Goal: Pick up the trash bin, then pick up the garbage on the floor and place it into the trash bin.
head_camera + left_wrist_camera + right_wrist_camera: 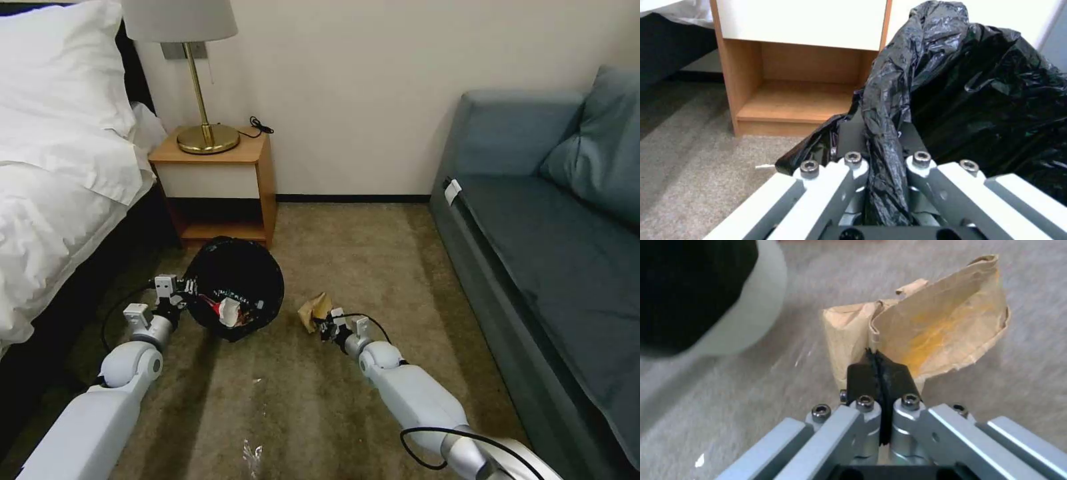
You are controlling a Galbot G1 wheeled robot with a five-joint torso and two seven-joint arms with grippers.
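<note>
Litter step by the look of it: left hand clamped on the bag-lined rim of the bin, right hand pinched shut on the tan paper at the carpet just beside it; next needs lift and carry over the bin opening.

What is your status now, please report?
Left gripper shut on trash bin liner rim. Right gripper shut on tan paper wad, beside bin. Bin opening between them.

Bed, nightstand, sofa, carpet.
</note>
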